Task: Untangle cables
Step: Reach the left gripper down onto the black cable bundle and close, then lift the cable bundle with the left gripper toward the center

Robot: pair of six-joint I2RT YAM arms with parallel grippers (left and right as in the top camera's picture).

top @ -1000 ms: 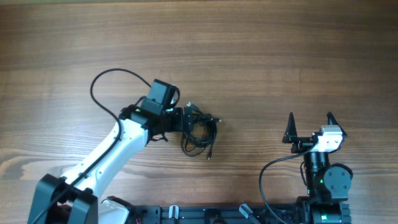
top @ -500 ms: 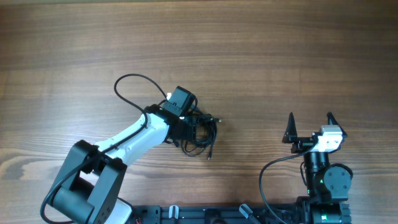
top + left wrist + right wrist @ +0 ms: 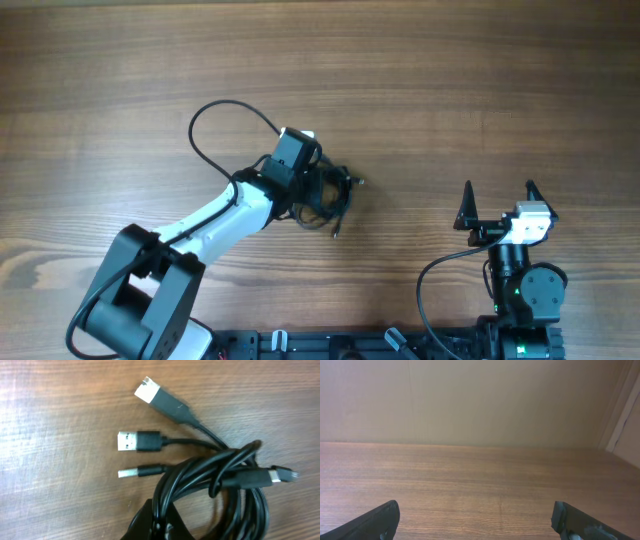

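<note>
The cables [image 3: 333,196] lie as one tangled black bundle at the table's middle. In the left wrist view the cables [image 3: 220,480] form looped strands with several plug ends fanning out: a white-tipped plug [image 3: 156,396], a USB plug [image 3: 137,441] and a thin plug [image 3: 137,472]. My left gripper [image 3: 161,520] is shut on strands at the near side of the loop; from overhead the left gripper [image 3: 308,188] sits at the bundle's left edge. My right gripper [image 3: 498,203] stands open at the right, well apart from the cables, and in its own view the right gripper [image 3: 475,522] has only bare table between its fingers.
The left arm's own thicker black wire [image 3: 215,120] arcs over the table behind the arm. A black base rail [image 3: 300,345] runs along the near edge. In the right wrist view a beige wall [image 3: 470,400] rises beyond the wooden table [image 3: 480,475].
My left gripper has closed on the bundle's strands after standing open. Its wrist has swung toward the cables, and the bundle has shifted slightly away from the near edge. The right arm has not moved.
</note>
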